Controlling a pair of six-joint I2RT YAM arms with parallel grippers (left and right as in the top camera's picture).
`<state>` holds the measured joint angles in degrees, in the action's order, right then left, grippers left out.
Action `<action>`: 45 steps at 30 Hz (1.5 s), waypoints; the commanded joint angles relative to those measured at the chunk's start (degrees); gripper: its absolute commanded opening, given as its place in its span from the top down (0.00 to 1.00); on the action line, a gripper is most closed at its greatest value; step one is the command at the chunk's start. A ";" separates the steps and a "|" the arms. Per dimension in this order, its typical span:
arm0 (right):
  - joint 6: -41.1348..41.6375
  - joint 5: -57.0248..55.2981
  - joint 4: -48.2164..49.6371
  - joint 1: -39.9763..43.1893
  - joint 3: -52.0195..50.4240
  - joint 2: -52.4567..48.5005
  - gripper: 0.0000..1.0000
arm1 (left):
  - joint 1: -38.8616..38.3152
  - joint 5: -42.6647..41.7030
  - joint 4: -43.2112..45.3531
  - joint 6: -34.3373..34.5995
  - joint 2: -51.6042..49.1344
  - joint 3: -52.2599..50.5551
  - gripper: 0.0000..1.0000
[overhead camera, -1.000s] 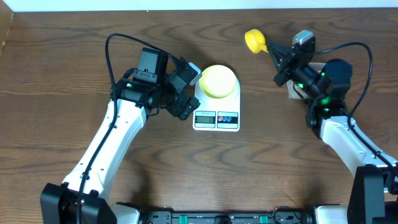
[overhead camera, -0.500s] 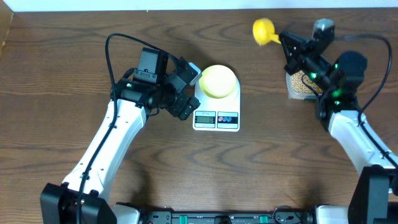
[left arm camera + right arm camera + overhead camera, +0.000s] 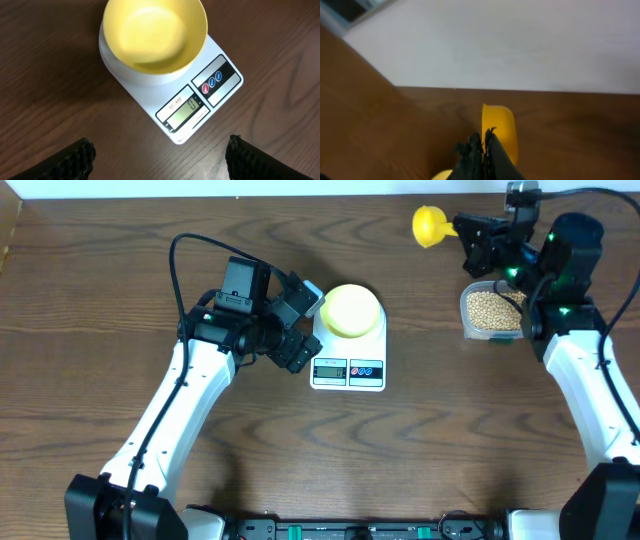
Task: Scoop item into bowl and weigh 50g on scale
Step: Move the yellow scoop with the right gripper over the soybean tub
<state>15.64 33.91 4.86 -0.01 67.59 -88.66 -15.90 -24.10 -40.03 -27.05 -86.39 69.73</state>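
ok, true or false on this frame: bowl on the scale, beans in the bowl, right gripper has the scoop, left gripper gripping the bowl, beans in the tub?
1. The pale yellow bowl sits on the white scale. True.
2. The bowl holds beans. False: it is empty, and the display shows 0.
3. The right gripper is shut on the yellow scoop. True.
4. The left gripper is clamped on the bowl. False: its jaws are open beside the scale and hold nothing.
5. The beans lie in the clear tub on the robot's right side. True.
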 commanded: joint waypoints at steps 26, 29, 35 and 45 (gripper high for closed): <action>-17.35 -36.17 -38.53 1.49 15.98 -0.15 0.99 | 0.24 -0.74 0.00 -0.35 0.24 -0.63 0.14; -17.03 -38.34 -41.86 1.49 15.96 -0.17 0.99 | 0.24 -0.74 0.00 -0.35 0.24 -0.63 0.14; -17.00 -43.28 -45.62 1.49 15.50 -0.22 0.99 | 0.24 -0.74 0.00 -0.35 0.24 -0.63 0.14; -16.96 -44.52 -40.13 1.77 8.96 -1.38 0.98 | 0.24 -0.74 0.00 -0.35 0.24 -0.63 0.14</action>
<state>-0.71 -9.28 -37.21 1.45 78.83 -88.71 -15.90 -24.10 -40.03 -27.03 -86.39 69.73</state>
